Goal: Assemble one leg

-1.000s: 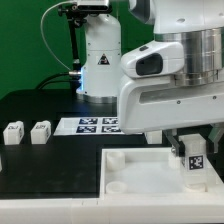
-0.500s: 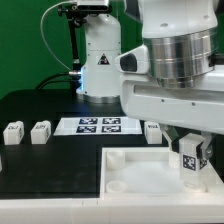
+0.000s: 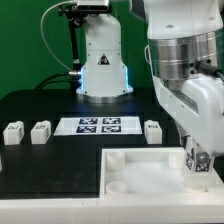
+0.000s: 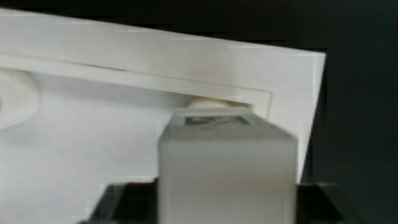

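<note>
Wrist view: fingers pinch the leg, long axis upright, pointing down at the tray. Corner socket lies just ahead of the leg, not under it. Exterior view: leg hangs at lower right of frame.

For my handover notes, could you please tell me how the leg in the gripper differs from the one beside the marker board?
The held leg is clamped in the gripper; the loose leg is untouched. The held leg is over the tray's corner; the loose leg rests on the black table by the marker board. Both are small, white and tagged.
</note>
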Motion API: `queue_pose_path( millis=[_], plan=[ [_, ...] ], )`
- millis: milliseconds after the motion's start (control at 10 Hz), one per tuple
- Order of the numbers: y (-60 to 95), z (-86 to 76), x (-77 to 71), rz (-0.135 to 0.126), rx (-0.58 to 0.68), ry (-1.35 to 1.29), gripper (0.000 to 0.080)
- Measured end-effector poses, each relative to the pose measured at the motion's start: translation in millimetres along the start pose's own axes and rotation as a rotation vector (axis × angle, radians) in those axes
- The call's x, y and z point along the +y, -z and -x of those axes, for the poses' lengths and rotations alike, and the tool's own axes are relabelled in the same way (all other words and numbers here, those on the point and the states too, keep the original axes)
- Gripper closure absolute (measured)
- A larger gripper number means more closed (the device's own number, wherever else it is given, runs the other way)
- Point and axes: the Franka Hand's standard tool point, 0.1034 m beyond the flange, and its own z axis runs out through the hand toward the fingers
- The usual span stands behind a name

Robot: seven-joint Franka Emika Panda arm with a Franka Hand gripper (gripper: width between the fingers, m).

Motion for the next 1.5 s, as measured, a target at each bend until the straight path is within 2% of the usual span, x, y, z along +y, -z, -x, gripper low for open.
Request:
queue_pose_path(
  millis=[100, 200, 300, 400, 800, 900, 1000, 1100, 1300, 1500],
  plan=[
    [-0.1, 0.2, 0.0, 0.0, 0.0, 0.045, 0.0327],
    [-0.3, 1.3, 0.1, 0.0, 0.0, 0.052, 0.0206],
    [-0.2, 3.2, 0.8, 0.012, 0.011, 0.282, 0.0167],
    [1.4, 5.7, -0.6, 0.02, 0.035, 0.519, 0.0167],
    [-0.2, 3.7, 0.1, 0.027, 0.03, 0.936, 0.0151],
    [-3.3, -2.4, 2.3, 0.032, 0.038, 1.21, 0.0151],
    [-4.2, -4.4, 2.1, 0.034, 0.045, 1.369, 0.0151],
    [-4.7, -4.9, 2.3, 0.033, 0.042, 1.408, 0.0151],
    [-5.0, -3.3, 2.3, 0.027, 0.039, 1.314, 0.0159],
    [-5.4, -0.8, 2.2, 0.018, 0.033, 1.137, 0.0508]
  ],
)
